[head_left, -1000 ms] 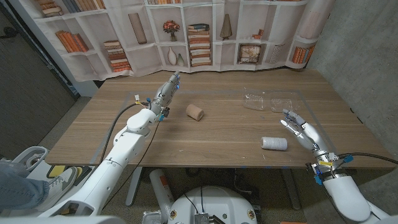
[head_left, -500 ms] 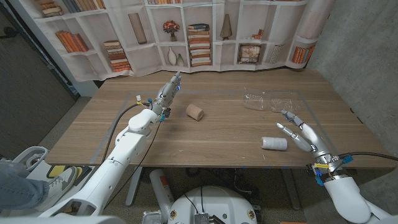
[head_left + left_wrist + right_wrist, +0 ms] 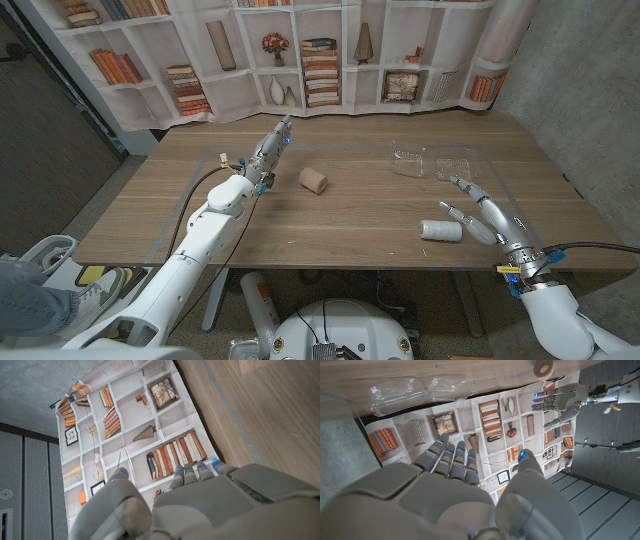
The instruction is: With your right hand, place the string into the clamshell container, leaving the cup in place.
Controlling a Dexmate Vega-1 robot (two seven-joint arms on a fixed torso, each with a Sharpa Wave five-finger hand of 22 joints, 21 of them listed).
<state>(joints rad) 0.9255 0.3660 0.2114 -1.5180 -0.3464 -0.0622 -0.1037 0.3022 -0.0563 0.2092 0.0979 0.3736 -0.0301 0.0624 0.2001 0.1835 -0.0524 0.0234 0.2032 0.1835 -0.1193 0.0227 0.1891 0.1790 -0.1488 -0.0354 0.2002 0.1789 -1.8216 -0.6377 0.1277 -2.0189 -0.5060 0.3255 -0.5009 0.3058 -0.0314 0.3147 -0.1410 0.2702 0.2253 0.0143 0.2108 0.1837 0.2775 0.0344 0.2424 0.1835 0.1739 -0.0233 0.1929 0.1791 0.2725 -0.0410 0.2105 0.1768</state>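
Both arms are showing smooth white shells, with black cables looping out near the wrists and small yellow, blue and red tags clustering there. The left hand [image 3: 270, 146] is looking pale grey and slim-fingered; the right hand [image 3: 481, 214] is matching it in silver-grey. In the wrist views the fingertips [image 3: 454, 448] are glowing with small blue lights.

Even, soft indoor light; faint shadows; sharp frames, wide-angle edge distortion.
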